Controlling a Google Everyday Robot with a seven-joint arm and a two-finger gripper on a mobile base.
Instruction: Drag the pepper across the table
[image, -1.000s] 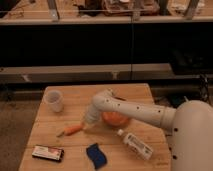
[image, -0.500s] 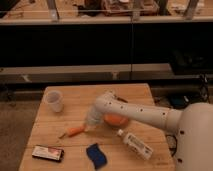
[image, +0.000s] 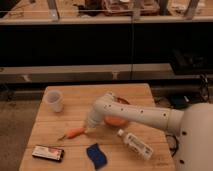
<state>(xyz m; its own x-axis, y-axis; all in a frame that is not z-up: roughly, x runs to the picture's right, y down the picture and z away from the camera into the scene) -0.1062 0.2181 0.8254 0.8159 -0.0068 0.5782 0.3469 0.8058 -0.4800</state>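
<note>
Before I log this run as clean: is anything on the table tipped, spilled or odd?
Only the bottle stands out: it lies on its side near the table's front right edge. No spill shows. The cup is upright. The gripper sits at the pepper's thick end.

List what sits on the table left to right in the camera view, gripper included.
Snack bar → cup → pepper → gripper at the pepper's right end → blue sponge → orange bowl → bottle, all on the table.
</note>
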